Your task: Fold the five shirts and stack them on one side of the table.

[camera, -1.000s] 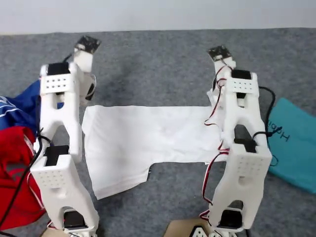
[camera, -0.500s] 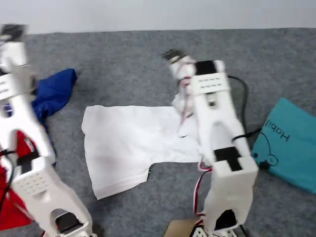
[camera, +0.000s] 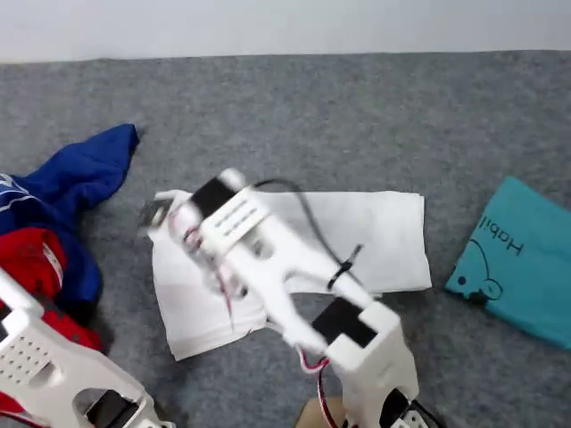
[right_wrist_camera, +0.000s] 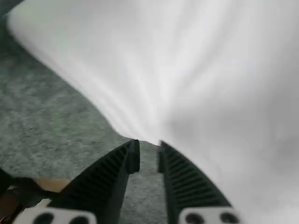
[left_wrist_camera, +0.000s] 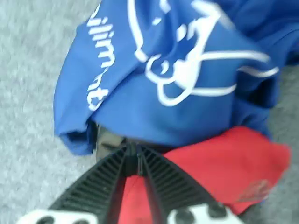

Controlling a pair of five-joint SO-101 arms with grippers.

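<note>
On grey felt [camera: 357, 116] the white shirt [camera: 384, 236] lay mid-table, with the blue shirt [camera: 80, 174] and red shirt [camera: 31, 259] at the left and the teal shirt [camera: 517, 259] at the right. A pale wall [camera: 285, 27] stood behind. Over blue and red cloth the left gripper [left_wrist_camera: 135, 156] was pressed together, and the right gripper [right_wrist_camera: 147, 147] was slightly spread at the white shirt's edge.

Colour rundown, shirts and the rest

The white shirt [camera: 375, 232] is plain, no print I can make out. The blue shirt [left_wrist_camera: 177, 74] has white lettering and a white line-drawn figure, the red shirt [camera: 36, 263] is red with some pale marks, and the teal shirt [camera: 517, 259] has dark lettering plus a dark outline drawing. The table [camera: 357, 116] is speckled grey. The right arm [camera: 285, 267] and left arm [camera: 45, 366] are white with black blocks. The left gripper [left_wrist_camera: 135, 156] and right gripper [right_wrist_camera: 148, 151] are black and ribbed.
</note>
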